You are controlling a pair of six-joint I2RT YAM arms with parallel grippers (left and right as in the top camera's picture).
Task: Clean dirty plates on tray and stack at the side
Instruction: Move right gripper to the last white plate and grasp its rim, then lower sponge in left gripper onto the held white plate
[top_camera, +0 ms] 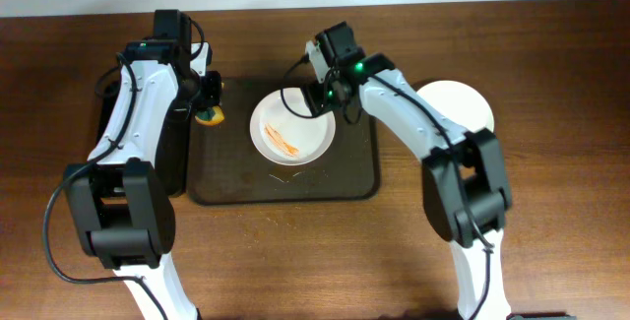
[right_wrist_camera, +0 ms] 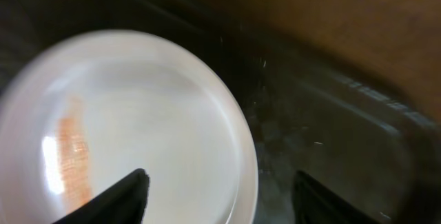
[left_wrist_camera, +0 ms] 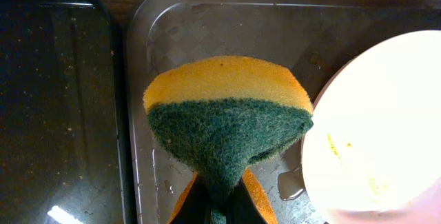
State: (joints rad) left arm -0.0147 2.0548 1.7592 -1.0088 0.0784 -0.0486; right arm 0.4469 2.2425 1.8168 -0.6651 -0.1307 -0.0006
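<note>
One dirty plate [top_camera: 292, 135] with an orange-brown streak sits on the dark tray [top_camera: 354, 180], slightly raised at its right rim. My right gripper [top_camera: 329, 100] is open, its fingers straddling the plate's right rim [right_wrist_camera: 244, 155], one over the plate, one over the tray. My left gripper [top_camera: 209, 98] is shut on a yellow-and-green sponge [left_wrist_camera: 227, 124], held over the tray's left part [left_wrist_camera: 207, 31], left of the plate [left_wrist_camera: 379, 127]. A plain white plate [top_camera: 455, 105] lies on the table right of the tray.
A narrower glossy black tray [left_wrist_camera: 55, 100] lies left of the big tray, mostly under my left arm [top_camera: 138, 113]. The wooden table [top_camera: 315, 261] stretches in front of the tray.
</note>
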